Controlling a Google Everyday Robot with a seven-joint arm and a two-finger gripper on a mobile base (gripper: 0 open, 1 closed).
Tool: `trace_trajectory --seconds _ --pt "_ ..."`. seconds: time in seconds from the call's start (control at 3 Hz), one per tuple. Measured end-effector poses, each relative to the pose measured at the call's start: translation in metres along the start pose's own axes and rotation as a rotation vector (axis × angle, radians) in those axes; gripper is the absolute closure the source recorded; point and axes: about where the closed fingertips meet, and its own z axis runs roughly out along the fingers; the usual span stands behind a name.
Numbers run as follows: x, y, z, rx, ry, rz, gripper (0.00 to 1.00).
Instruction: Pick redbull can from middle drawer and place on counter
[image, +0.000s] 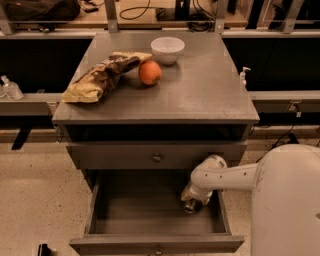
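The middle drawer (140, 212) is pulled open at the bottom of the cabinet. My gripper (194, 199) reaches down into its right side from the white arm. Right under the gripper, a shiny round metal end shows, which is the redbull can (189, 206); the rest of the can is hidden by the gripper. The can sits low in the drawer near its right wall. The counter (205, 92) is the grey top of the cabinet above.
On the counter lie a chip bag (102, 76), an orange (150, 73) and a white bowl (167, 50). A shut knobbed drawer (157, 156) is just above my arm. My white base (287, 205) stands at the right. A small bottle (243, 76) stands by the counter's right edge.
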Motion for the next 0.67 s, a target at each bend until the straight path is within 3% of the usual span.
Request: trace_trajectory --seconds 0.67 --pt "-0.0029 -0.0082 0.0058 0.058 -0.019 0.004 0.81"
